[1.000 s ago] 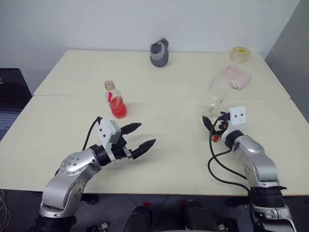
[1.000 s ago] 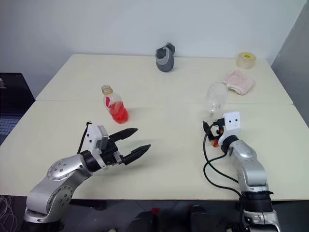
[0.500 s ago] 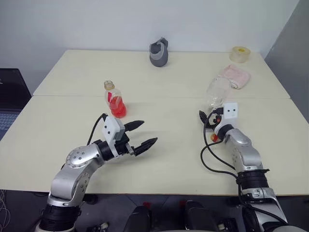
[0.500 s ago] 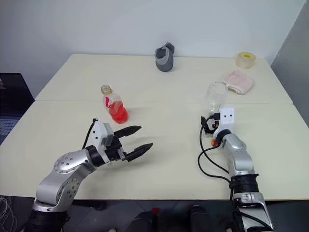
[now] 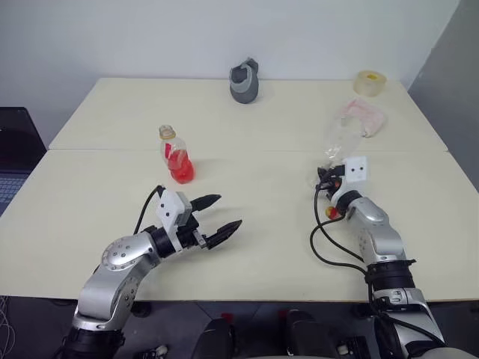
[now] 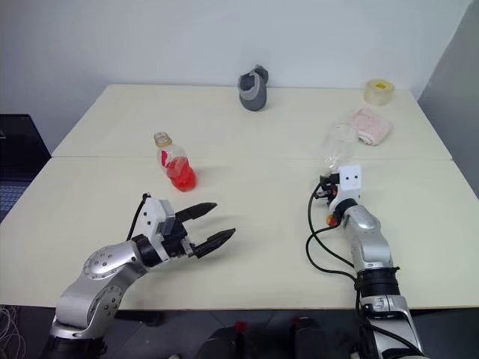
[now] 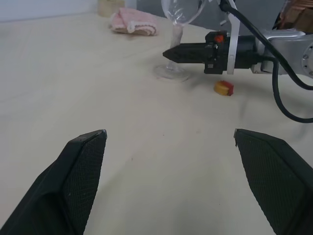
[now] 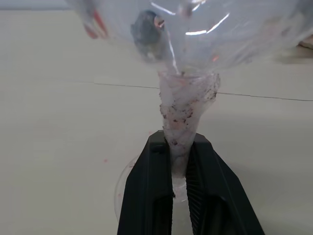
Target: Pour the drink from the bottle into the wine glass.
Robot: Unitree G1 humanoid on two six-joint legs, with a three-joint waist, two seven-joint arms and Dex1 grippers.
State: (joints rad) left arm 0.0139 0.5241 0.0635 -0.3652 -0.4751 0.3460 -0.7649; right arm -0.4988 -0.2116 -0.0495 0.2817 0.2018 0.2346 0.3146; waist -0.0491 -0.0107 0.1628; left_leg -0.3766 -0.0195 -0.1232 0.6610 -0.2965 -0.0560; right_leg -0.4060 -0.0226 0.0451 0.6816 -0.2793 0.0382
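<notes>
While your right gripper (image 8: pixel 178 161) clamps the wine glass (image 5: pixel 338 142) stem at mid-right of the frame, no pouring has begun: the bottle (image 5: pixel 177 155) stands untouched on the tabletop (image 5: pixel 254 224) at left-centre, your left gripper (image 5: pixel 215 215) spread empty below it.

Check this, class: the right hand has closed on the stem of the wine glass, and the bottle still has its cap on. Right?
Yes. The bottle is capped in the left eye view. The right hand does grip the wine glass stem.
</notes>
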